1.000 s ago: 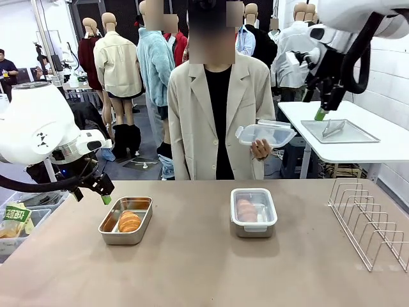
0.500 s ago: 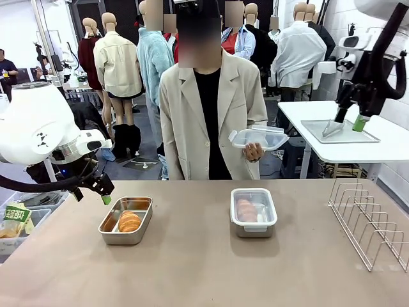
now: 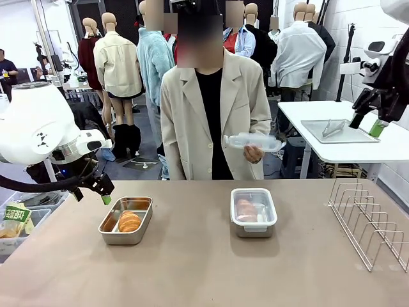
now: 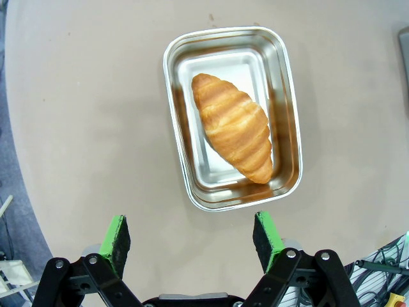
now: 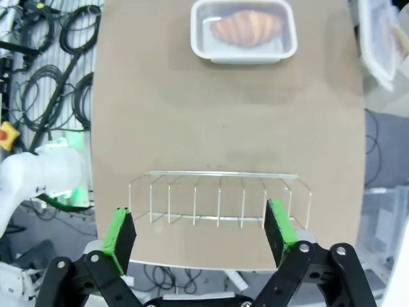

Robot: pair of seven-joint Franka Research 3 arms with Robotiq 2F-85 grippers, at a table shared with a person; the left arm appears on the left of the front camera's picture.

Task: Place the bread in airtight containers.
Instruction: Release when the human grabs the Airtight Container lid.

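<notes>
An open steel airtight container [image 3: 144,203] [image 4: 167,64] at the table's left holds one golden bread roll [image 3: 130,221] [image 4: 233,126]. My left gripper [image 3: 92,195] [image 4: 192,236] hovers open just left of it, with nothing between its fingers. A second container [image 3: 270,220] [image 5: 201,45] at the middle wears a clear lid, with bread [image 3: 246,210] [image 5: 246,27] inside. The person's hand holds another clear lid [image 3: 254,141] [image 5: 377,38] above the far edge. High at the right, my right gripper [image 3: 366,125] [image 5: 199,233] stands open and empty.
A wire rack [image 3: 367,220] [image 5: 220,195] stands at the table's right side. Behind it is a white table with a flat metal tray [image 3: 339,131]. The person stands at the far edge, in the middle. Bins sit beside the table at the left.
My right gripper has swung rightward, away from the middle. The person has tipped the clear lid from facing me to nearly flat and lowered it slightly. The left arm is still.
</notes>
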